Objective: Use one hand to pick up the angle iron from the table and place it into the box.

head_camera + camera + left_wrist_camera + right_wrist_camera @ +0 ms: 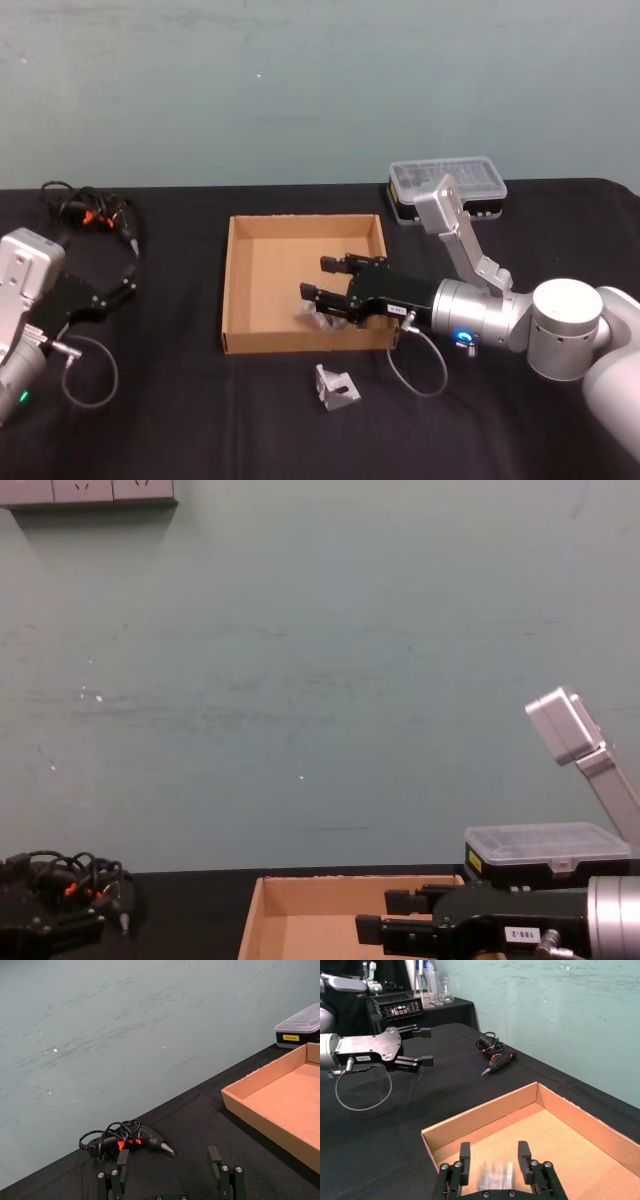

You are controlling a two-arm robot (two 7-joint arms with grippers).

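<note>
One black table (180,420) is carrying everything. One brown cardboard box (232,290) is lying on it. One grey angle iron (336,388) is resting on the tabletop just in front of the box. One more pale piece (316,318) is showing by the box's near wall, too blurred to name, so the angle irons are numbering one for certain and possibly two. One black case with a clear lid (450,185) is sitting behind the box. One black corded tool (90,212) with orange bits is lying at the far left. Two grippers are showing over the table: the left gripper (426,1047) and the right gripper (318,278).
</note>
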